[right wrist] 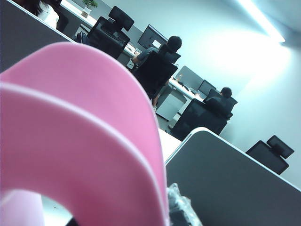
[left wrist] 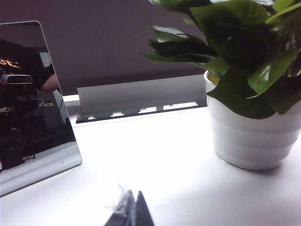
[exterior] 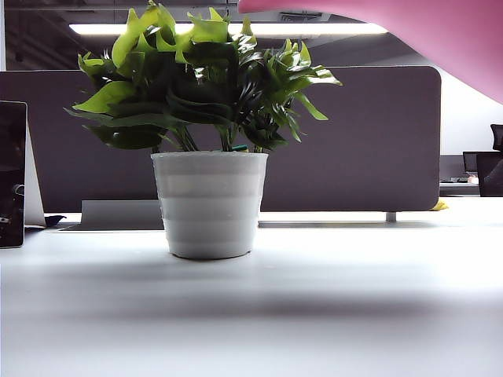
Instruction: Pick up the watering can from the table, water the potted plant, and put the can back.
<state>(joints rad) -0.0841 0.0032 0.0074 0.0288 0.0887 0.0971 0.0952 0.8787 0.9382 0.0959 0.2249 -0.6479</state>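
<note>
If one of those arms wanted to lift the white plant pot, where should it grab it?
Probably around the ribbed wall of the potted plant, coming in level from an open side. The pot stands upright on the table and narrows slightly downward, so its ribs should give the fingers purchase. Leaves spread wide above the rim, so coming from above looks awkward.

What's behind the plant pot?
Behind the potted plant stands a dark grey divider panel, with a low grey strip at its foot. The pot and leaves cover the panel's middle. The pink watering can hangs above, to the right.
</note>
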